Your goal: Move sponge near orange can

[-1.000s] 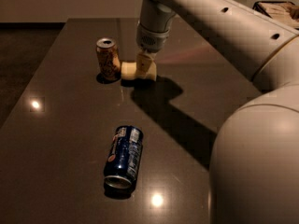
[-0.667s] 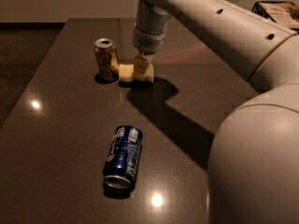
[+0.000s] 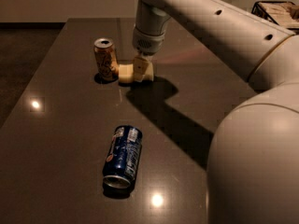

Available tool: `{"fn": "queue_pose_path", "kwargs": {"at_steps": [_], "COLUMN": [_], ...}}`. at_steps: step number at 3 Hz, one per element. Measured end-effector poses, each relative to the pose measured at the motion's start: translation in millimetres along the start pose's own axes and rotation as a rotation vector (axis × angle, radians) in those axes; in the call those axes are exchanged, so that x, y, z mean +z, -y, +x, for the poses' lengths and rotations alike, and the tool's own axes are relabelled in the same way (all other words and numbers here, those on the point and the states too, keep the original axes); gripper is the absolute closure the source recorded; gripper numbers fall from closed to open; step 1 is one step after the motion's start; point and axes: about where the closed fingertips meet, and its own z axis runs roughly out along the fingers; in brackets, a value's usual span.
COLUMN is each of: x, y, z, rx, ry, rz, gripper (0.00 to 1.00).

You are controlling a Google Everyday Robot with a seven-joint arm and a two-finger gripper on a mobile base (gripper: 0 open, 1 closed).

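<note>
Camera view: the claw hung straight down from the arm at the far-left part of the table, opening to let go of the sponge, w/ one cream finger across the sponge's near face. The sponge sat directly under the claw, not off to any side, its long axis running approx. left-right. Its left end lay just beside the orange can, which stood upright to the left. Couldn't tell if the two touched, or if the sponge was fully down on the table. Looked to me like the placing was nearly done: only a straight lift needed, w/o nudging the can. A blue can lay on its side well apart, nearer me.
</note>
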Motion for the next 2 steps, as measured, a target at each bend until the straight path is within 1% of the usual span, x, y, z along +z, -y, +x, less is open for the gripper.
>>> {"fn": "queue_pose_path", "kwargs": {"at_steps": [1,2], "x": [2.2,2.3], "y": [0.1,0.1], "z": [-0.8,-0.8], "rx": [-0.001,-0.001], "ry": [0.000,0.000], "rz": [-0.001,-0.001], "gripper": [0.00,0.00]}}
